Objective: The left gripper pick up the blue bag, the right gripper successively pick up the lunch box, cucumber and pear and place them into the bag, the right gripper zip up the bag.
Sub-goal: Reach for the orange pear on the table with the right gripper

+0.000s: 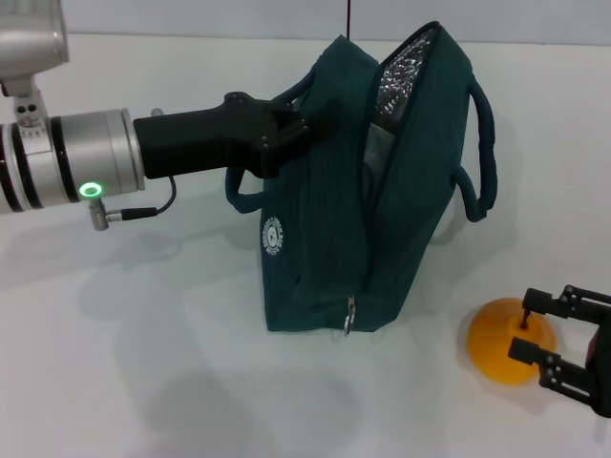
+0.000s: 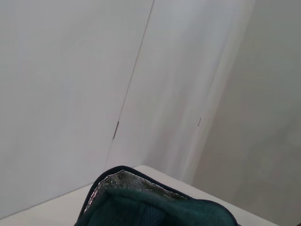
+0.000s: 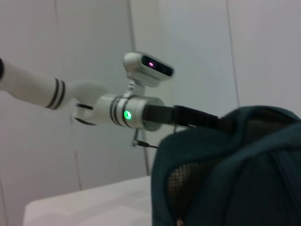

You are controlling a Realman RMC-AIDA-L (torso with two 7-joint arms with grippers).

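The blue bag (image 1: 334, 200) stands upright in the head view with its top open, showing silver lining (image 1: 406, 72). My left gripper (image 1: 286, 134) is shut on the bag's near handle at its upper left side. The round orange-yellow pear (image 1: 492, 353) lies on the table to the right of the bag. My right gripper (image 1: 520, 327) hovers open over the pear's right half, one finger on each side. The lunch box and cucumber are out of view. The left wrist view shows the bag's lined rim (image 2: 136, 186). The right wrist view shows the bag (image 3: 225, 165) and my left arm (image 3: 136, 113).
A metal zipper pull (image 1: 350, 320) hangs at the bag's lower front edge. The bag's second handle (image 1: 482, 153) loops out on its right side. White table surface (image 1: 143, 363) spreads left of and in front of the bag, with a pale wall behind.
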